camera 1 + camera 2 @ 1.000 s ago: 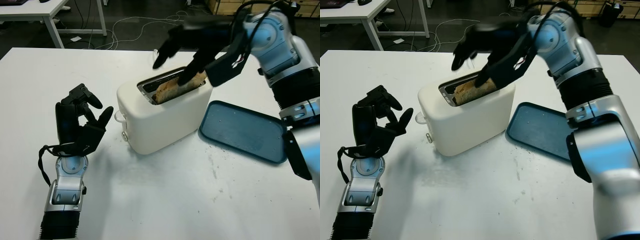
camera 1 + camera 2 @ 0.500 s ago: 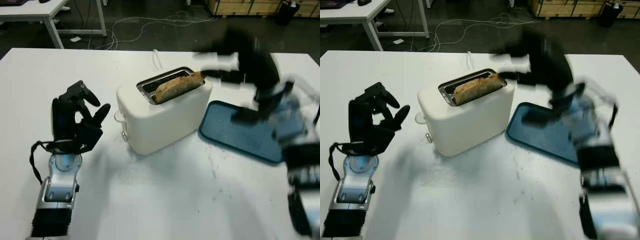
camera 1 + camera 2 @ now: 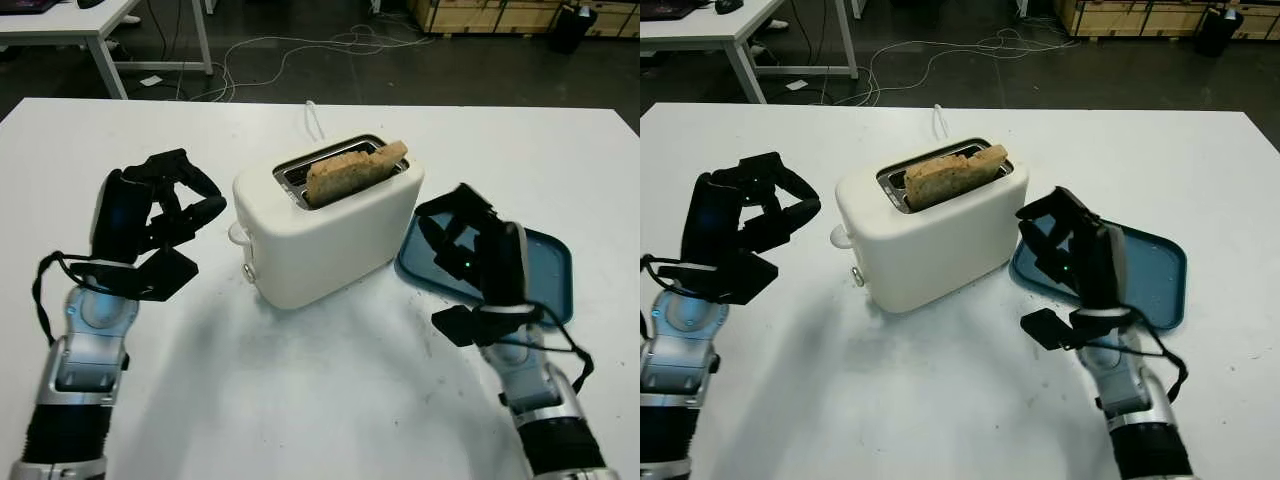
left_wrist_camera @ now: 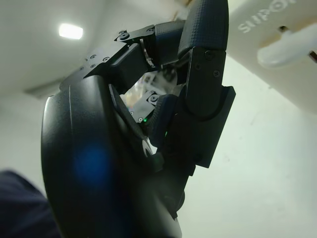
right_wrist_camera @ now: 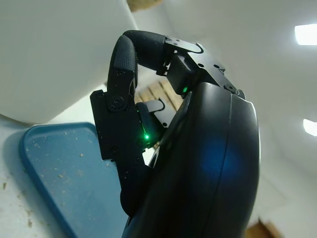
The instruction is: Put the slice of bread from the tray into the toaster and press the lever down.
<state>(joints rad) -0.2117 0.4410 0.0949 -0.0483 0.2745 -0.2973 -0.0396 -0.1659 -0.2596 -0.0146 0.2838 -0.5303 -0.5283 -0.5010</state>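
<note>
Toaster stands mid-surface; bare room lies between it and left hand. Tray and right hand crowd its other side.

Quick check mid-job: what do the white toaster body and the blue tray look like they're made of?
The white toaster body looks like smooth moulded plastic, matte with soft rounded edges; its slot rim appears to be shiny metal. The blue tray looks like matte plastic with a raised rim, dusted with crumbs; a coated metal cannot be ruled out.

A white desk carries a white toaster near its middle. Just beside the toaster lies a blue tray, flat on the desk.
</note>
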